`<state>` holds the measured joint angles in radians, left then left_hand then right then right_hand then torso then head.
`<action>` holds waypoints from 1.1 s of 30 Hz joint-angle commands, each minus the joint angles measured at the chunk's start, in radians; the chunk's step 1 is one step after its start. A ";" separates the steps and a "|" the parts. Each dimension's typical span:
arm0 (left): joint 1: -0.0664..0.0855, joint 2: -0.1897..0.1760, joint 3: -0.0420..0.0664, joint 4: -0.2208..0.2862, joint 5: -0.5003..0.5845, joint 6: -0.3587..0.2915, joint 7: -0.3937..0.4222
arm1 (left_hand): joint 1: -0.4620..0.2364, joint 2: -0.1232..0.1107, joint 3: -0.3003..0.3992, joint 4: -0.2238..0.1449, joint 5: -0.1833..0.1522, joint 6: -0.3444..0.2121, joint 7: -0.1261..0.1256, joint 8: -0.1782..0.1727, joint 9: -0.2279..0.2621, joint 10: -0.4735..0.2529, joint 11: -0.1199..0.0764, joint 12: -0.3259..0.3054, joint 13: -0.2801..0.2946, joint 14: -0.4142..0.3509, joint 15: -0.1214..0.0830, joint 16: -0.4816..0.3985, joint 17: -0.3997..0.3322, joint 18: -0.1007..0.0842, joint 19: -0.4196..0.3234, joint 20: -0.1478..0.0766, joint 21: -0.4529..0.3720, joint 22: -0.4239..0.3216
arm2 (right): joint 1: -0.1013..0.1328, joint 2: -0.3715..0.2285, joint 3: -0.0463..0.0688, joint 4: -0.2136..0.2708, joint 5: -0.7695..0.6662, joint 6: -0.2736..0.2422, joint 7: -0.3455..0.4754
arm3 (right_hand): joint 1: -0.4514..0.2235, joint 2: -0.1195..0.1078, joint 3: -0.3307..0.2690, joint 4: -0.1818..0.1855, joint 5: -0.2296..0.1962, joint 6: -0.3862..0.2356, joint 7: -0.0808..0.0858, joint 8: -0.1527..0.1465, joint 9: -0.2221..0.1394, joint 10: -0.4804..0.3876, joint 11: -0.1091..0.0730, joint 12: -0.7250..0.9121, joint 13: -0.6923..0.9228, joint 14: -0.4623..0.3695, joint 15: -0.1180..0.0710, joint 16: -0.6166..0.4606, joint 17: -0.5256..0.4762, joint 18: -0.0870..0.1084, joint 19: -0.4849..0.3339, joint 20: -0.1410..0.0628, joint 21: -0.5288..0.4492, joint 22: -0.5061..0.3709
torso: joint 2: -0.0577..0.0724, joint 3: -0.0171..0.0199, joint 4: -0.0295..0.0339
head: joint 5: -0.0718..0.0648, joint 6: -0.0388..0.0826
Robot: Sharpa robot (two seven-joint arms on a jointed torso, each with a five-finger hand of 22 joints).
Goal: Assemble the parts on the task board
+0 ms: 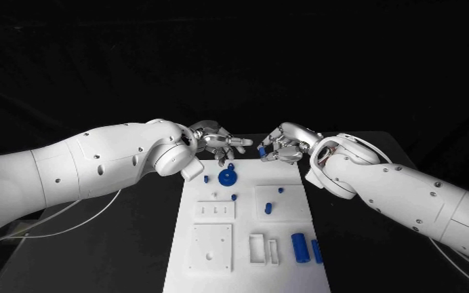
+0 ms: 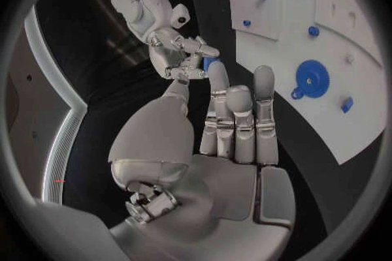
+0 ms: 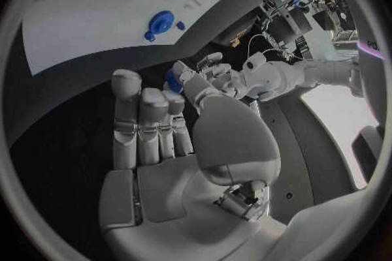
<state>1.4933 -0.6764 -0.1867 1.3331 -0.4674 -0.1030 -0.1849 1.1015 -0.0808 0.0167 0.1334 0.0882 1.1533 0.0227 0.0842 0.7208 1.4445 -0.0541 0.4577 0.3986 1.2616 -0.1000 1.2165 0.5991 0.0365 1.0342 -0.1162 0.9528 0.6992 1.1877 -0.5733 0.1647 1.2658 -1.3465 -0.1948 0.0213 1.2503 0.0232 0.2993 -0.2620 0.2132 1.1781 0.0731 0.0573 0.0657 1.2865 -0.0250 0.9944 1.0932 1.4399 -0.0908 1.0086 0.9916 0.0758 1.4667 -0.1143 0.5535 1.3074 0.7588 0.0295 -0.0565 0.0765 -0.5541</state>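
The white task board (image 1: 293,215) lies in the middle of the table, also seen as the board (image 2: 368,6) and the board (image 3: 81,26). A round blue part (image 1: 228,177) sits near its far end; it is the blue disc (image 2: 311,77) and the blue disc (image 3: 161,21). Both hands hover just beyond the board's far edge, facing each other. My right hand (image 1: 280,145) pinches a small blue part (image 1: 262,150), seen as the blue piece (image 3: 174,79) at its fingertips. My left hand (image 1: 221,144) holds nothing, its fingers (image 2: 237,111) straight and thumb apart.
Small blue pegs (image 1: 206,178) (image 1: 234,197) (image 1: 268,207) stand on the board. Two blue cylinders (image 1: 300,247) (image 1: 316,251) lie at its near right, beside white blocks (image 1: 260,248). White cables (image 1: 59,222) trail on the black table at the left.
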 commanded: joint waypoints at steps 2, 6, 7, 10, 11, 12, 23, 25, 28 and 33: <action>0.000 0.008 -0.003 0.004 -0.042 0.003 -0.083 | -0.014 -0.006 0.006 0.016 0.011 -0.013 -0.006 -0.008 0.206 -0.020 0.000 0.027 0.013 -0.014 0.000 0.028 -0.030 0.004 -0.012 -0.001 0.006 0.019 | 0.001 0.009 -0.001 0.010 -0.024 0.046 -0.034 | -0.008 0.005 0.001 0.003 -0.002 0.006 0.000 0.006 0.011 0.002 -0.002 0.002 0.001 0.003 -0.003 0.002 0.000 -0.006 0.046 -0.001 0.002 0.064 | 0.000 0.0002 -0.0022 | 0.001 0.000; -0.001 0.012 -0.007 0.005 -0.055 0.001 -0.091 | -0.017 -0.014 0.013 0.030 0.012 -0.017 -0.007 -0.017 0.299 -0.031 0.000 0.037 0.013 -0.022 0.002 0.042 -0.058 0.004 -0.013 0.001 0.001 0.031 | 0.001 0.017 -0.001 0.015 -0.025 0.056 -0.038 | -0.008 0.005 0.001 0.004 -0.001 0.004 0.000 0.006 0.010 0.002 -0.002 0.002 0.002 0.003 -0.003 0.001 0.001 -0.006 0.045 0.000 0.001 0.063 | 0.000 0.0000 -0.0022 | -0.003 -0.001; -0.002 0.013 -0.008 0.005 -0.057 0.001 -0.092 | -0.019 -0.013 0.013 0.034 0.012 -0.016 -0.008 -0.017 0.304 -0.031 0.001 0.038 0.013 -0.023 0.001 0.045 -0.063 0.004 -0.014 0.001 -0.001 0.033 | 0.001 0.018 -0.002 0.016 -0.025 0.058 -0.039 | -0.008 0.005 0.001 0.004 -0.001 0.004 0.000 0.006 0.010 0.002 -0.002 0.002 0.002 0.003 -0.003 0.001 0.001 -0.006 0.045 0.000 0.001 0.063 | 0.000 0.0000 -0.0025 | -0.003 -0.001; -0.003 0.016 -0.009 0.007 -0.062 -0.002 -0.095 | -0.026 -0.016 0.016 0.049 0.012 -0.015 -0.009 -0.017 0.320 -0.034 0.001 0.042 0.013 -0.026 0.001 0.052 -0.074 0.004 -0.013 0.000 -0.004 0.039 | 0.001 0.021 -0.003 0.017 -0.024 0.065 -0.040 | -0.008 0.005 0.001 0.004 -0.001 0.004 0.000 0.006 0.010 0.002 -0.002 0.002 0.002 0.003 -0.003 0.001 0.001 -0.006 0.045 0.000 0.001 0.063 | 0.000 -0.0004 -0.0019 | 0.002 0.008; -0.003 0.016 -0.009 0.008 -0.063 -0.005 -0.097 | -0.027 -0.016 0.017 0.051 0.012 -0.015 -0.009 -0.017 0.321 -0.036 0.001 0.042 0.012 -0.027 0.002 0.051 -0.075 0.004 -0.014 0.000 -0.004 0.039 | 0.001 0.023 -0.003 0.017 -0.023 0.068 -0.041 | -0.009 0.005 0.001 0.004 -0.001 0.003 0.000 0.006 0.010 0.001 -0.002 0.002 0.001 0.003 -0.002 0.001 0.001 -0.005 0.045 0.000 0.001 0.063 | 0.000 -0.0005 -0.0019 | 0.003 0.009; -0.003 0.016 -0.009 0.011 -0.064 -0.008 -0.099 | -0.027 -0.015 0.018 0.052 0.012 -0.016 -0.009 -0.017 0.321 -0.036 0.001 0.041 0.012 -0.027 0.002 0.051 -0.076 0.004 -0.014 0.001 -0.005 0.040 | 0.001 0.024 -0.004 0.017 -0.022 0.070 -0.041 | -0.009 0.005 0.000 0.006 0.000 0.003 0.001 0.006 0.011 0.001 -0.002 0.002 0.001 0.003 -0.002 0.001 0.001 -0.005 0.045 0.000 0.002 0.063 | 0.000 -0.0004 -0.0028 | 0.003 0.009; -0.004 0.024 -0.010 0.024 -0.080 -0.019 -0.127 | -0.023 -0.014 0.016 0.050 0.014 -0.019 -0.007 -0.018 0.292 -0.039 0.001 0.053 0.014 -0.026 0.002 0.067 -0.104 0.005 -0.010 0.001 -0.009 0.057 | 0.001 0.035 -0.007 0.020 -0.021 0.084 -0.049 | -0.008 0.004 0.000 0.006 0.000 0.002 0.000 0.006 0.011 0.000 -0.002 0.001 0.002 0.003 -0.002 0.001 0.002 -0.005 0.045 0.000 0.003 0.064 | 0.002 -0.0004 -0.0011 | -0.003 0.014; -0.004 0.026 -0.010 0.025 -0.084 -0.018 -0.133 | -0.023 -0.012 0.016 0.048 0.013 -0.021 -0.006 -0.019 0.289 -0.040 0.002 0.053 0.014 -0.027 0.002 0.067 -0.106 0.005 -0.009 0.001 -0.009 0.058 | 0.001 0.037 -0.007 0.020 -0.022 0.085 -0.051 | -0.008 0.004 0.000 0.006 0.000 0.002 0.000 0.006 0.011 0.000 -0.002 0.001 0.002 0.003 -0.002 0.001 0.002 -0.005 0.045 0.000 0.003 0.064 | 0.002 -0.0008 -0.0009 | -0.003 0.012; -0.004 0.030 -0.010 0.026 -0.089 -0.017 -0.145 | -0.025 -0.010 0.015 0.048 0.012 -0.019 -0.007 -0.018 0.286 -0.040 0.002 0.053 0.013 -0.026 0.002 0.068 -0.108 0.005 -0.009 0.001 -0.010 0.059 | 0.001 0.039 -0.007 0.021 -0.023 0.087 -0.052 | -0.008 0.004 0.000 0.006 0.000 0.002 0.000 0.006 0.011 0.000 -0.002 0.001 0.002 0.003 -0.002 0.001 0.002 -0.005 0.045 0.000 0.003 0.064 | 0.002 -0.0008 -0.0007 | -0.003 0.010; -0.004 0.036 -0.010 0.025 -0.102 -0.013 -0.165 | -0.028 -0.006 0.014 0.047 0.010 -0.017 -0.007 -0.018 0.282 -0.038 0.001 0.054 0.013 -0.024 0.001 0.071 -0.112 0.005 -0.007 0.000 -0.010 0.063 | 0.001 0.042 -0.007 0.023 -0.024 0.090 -0.053 | -0.008 0.004 -0.002 0.007 0.001 0.004 0.000 0.006 0.011 0.000 -0.003 0.002 0.002 0.003 -0.002 0.001 0.002 -0.005 0.046 0.000 0.004 0.063 | 0.002 -0.0006 -0.0015 | -0.004 0.007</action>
<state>1.4900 -0.6438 -0.1973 1.3564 -0.5480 -0.1155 -0.3260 1.0764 -0.0979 0.0321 0.1835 0.0995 1.1394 0.0161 0.0689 1.0041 1.4131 -0.0535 0.5064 0.4116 1.2394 -0.0998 1.2810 0.4880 0.0375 1.0272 -0.1163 0.9494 0.7612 1.1881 -0.5330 0.1577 1.2862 -1.3619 -0.1201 -0.0258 1.2402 0.0189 0.2964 -0.2596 0.2130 1.1772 0.0733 0.0601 0.0661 1.2865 -0.0248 0.9944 1.0939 1.4399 -0.0906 1.0085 0.9923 0.0758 1.4667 -0.1143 0.5534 1.3073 0.7610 0.0286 -0.0575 0.0727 -0.5462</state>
